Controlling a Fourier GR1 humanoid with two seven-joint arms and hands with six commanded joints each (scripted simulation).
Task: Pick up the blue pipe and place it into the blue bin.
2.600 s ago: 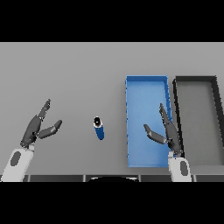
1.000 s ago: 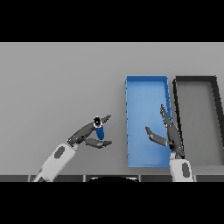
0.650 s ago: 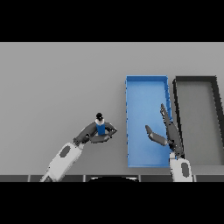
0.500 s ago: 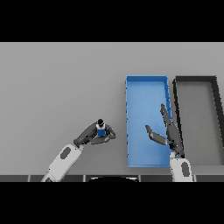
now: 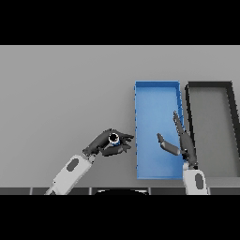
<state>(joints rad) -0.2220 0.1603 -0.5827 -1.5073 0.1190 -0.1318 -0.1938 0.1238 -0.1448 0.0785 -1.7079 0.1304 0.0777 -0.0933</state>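
The blue pipe point(image 5: 114, 139) shows mostly as its dark round end with a bit of blue below, held in my left hand point(image 5: 104, 144), whose fingers and thumb curl round it. The hand sits just left of the blue bin point(image 5: 157, 89), close to its left wall. The bin is a long blue tray with nothing inside. My right hand point(image 5: 183, 142) hovers over the bin's right part, fingers straight and thumb spread, holding nothing.
A dark grey bin point(image 5: 208, 86) stands right beside the blue one, at the table's right. The grey table point(image 5: 65, 89) stretches to the left and back.
My left hand swung in from the far left, closed round the pipe, and has carried it right toward the blue bin. The right hand has barely moved.
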